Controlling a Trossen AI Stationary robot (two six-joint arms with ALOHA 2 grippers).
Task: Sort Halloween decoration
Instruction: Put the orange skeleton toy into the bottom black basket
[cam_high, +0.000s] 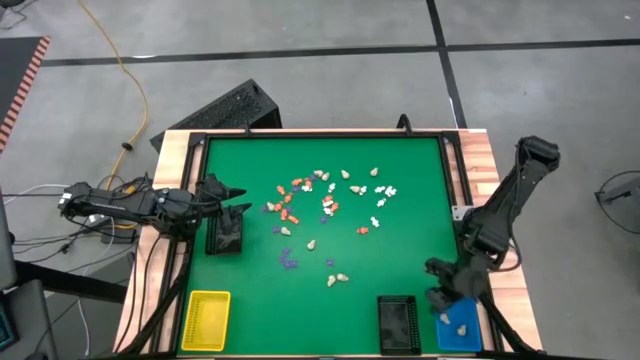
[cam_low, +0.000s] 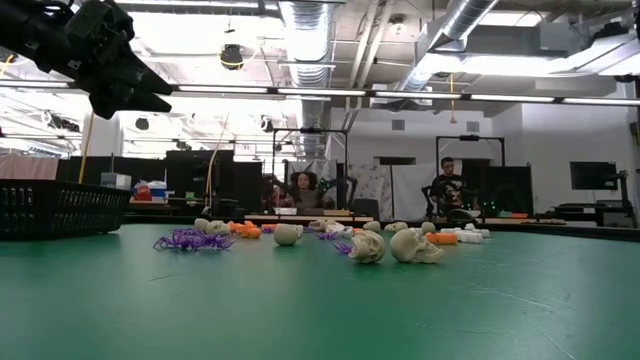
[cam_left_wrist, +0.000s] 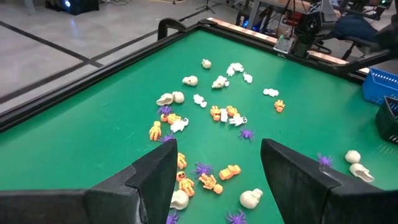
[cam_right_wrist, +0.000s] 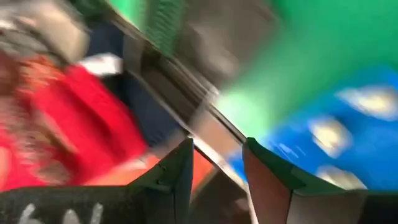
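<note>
Hovering over the blue tray (cam_high: 460, 325) at the table's (cam_high: 400, 250) right front corner, the right gripper (cam_high: 440, 285) stands part-open, empty. Left gripper (cam_high: 232, 200) waits part-open. Next: fetch another of the figurines (cam_high: 330, 205) mid-table.

Left arm: stretched in from the left side, left end effector (cam_high: 232, 199) with fingers partly spread.
Right arm: folded at the right near corner, right end effector (cam_high: 437, 283) with fingers parted, empty.
</note>
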